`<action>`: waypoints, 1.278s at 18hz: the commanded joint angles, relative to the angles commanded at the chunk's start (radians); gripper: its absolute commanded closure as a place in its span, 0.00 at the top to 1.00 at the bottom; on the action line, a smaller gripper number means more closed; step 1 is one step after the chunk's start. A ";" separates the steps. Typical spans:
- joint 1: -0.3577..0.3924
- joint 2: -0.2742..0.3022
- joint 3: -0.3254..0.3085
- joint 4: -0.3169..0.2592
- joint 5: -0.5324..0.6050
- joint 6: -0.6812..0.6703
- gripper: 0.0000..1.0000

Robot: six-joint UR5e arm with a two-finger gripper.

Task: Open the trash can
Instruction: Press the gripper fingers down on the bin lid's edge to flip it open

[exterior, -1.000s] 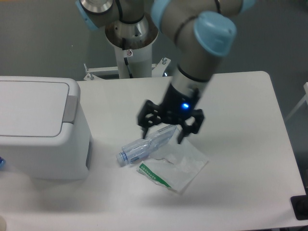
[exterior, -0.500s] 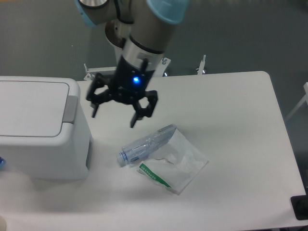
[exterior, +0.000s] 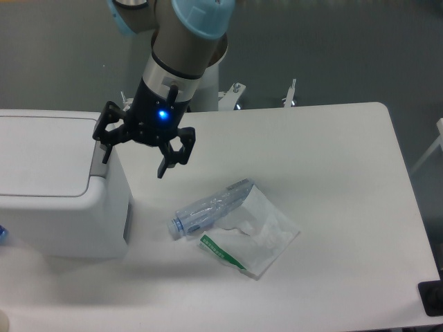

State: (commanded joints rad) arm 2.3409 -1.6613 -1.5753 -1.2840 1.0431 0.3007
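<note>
The trash can (exterior: 62, 207) is a boxy white bin at the table's left, with its flat white lid (exterior: 41, 155) lying down closed. A grey push tab (exterior: 102, 160) runs along the lid's right edge. My gripper (exterior: 135, 163) hangs open just above the bin's right edge, one finger (exterior: 106, 146) over the grey tab and the other finger (exterior: 166, 164) out over the table. Nothing is between the fingers.
A crushed clear plastic bottle (exterior: 208, 207) lies on the table right of the bin, resting on a clear plastic bag (exterior: 256, 238) with a green-striped label. The arm's white base post (exterior: 201, 90) stands behind the table's far edge.
The gripper has swept left from above the bottle to the bin's right edge, staying open. The bottle, bag and lid have not moved.
</note>
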 joint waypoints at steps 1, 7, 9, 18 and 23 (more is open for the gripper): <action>0.000 0.002 -0.006 0.017 0.002 0.000 1.00; -0.005 0.008 -0.042 0.046 0.015 -0.002 1.00; -0.008 0.008 -0.051 0.046 0.015 -0.002 1.00; -0.014 0.008 -0.057 0.055 0.015 -0.008 1.00; -0.014 0.002 -0.057 0.055 0.017 -0.009 1.00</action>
State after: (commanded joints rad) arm 2.3270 -1.6598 -1.6322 -1.2287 1.0600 0.2915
